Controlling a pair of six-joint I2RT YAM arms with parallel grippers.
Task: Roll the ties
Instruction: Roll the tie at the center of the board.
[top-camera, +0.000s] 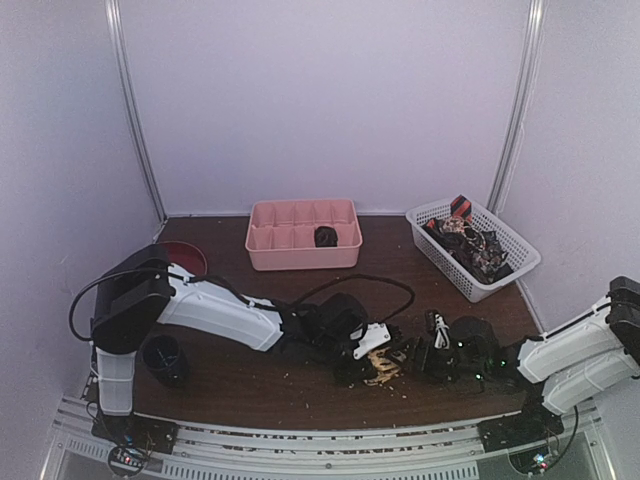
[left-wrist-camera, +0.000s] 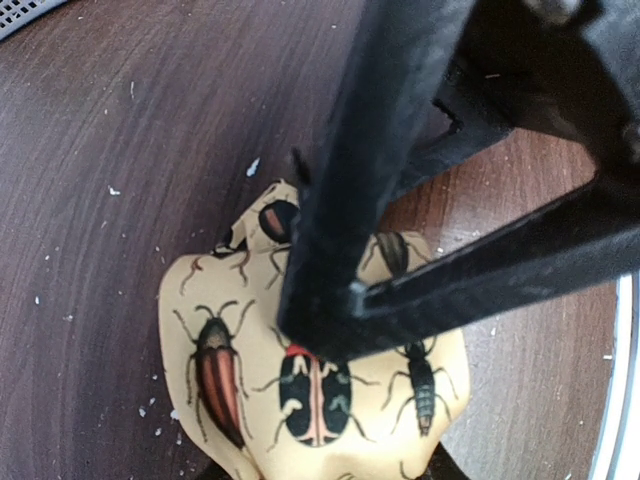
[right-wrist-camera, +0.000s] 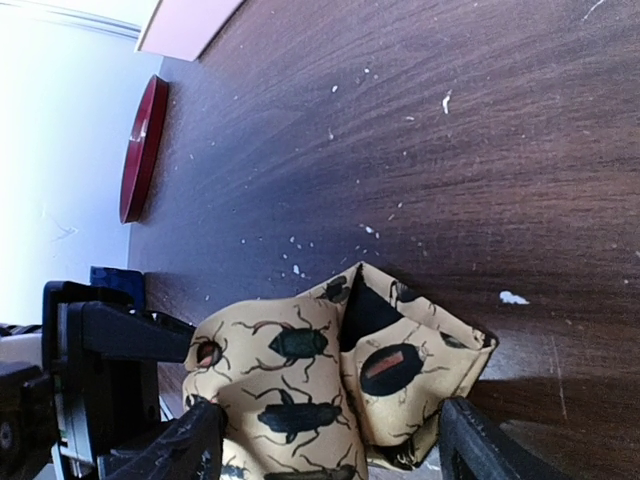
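Necktie of tan fabric printed with dark beetles (right-wrist-camera: 300, 390), bunched in a loose, half-made roll close to the middle of the desk's (top-camera: 400, 262) near edge. Right end effector (right-wrist-camera: 330, 445) released, fingers spread wide to either side of the bundle. Left end effector (top-camera: 372, 350) down on the cloth from the other side; cannot tell whether clenched on it or only pressing. Best to pin the coil's core from one side, square up the slack folds, then turn evenly without letting layers slip sideways. Dark brown wood-grain top, flecked with pale crumbs. At the far edge, a pink compartmented plastic tray (top-camera: 300, 262) with one dark roll (top-camera: 325, 237) inside; at the far right corner, a white lattice basket (top-camera: 445, 262) of more ties (top-camera: 470, 240). Pale lilac walls all round.
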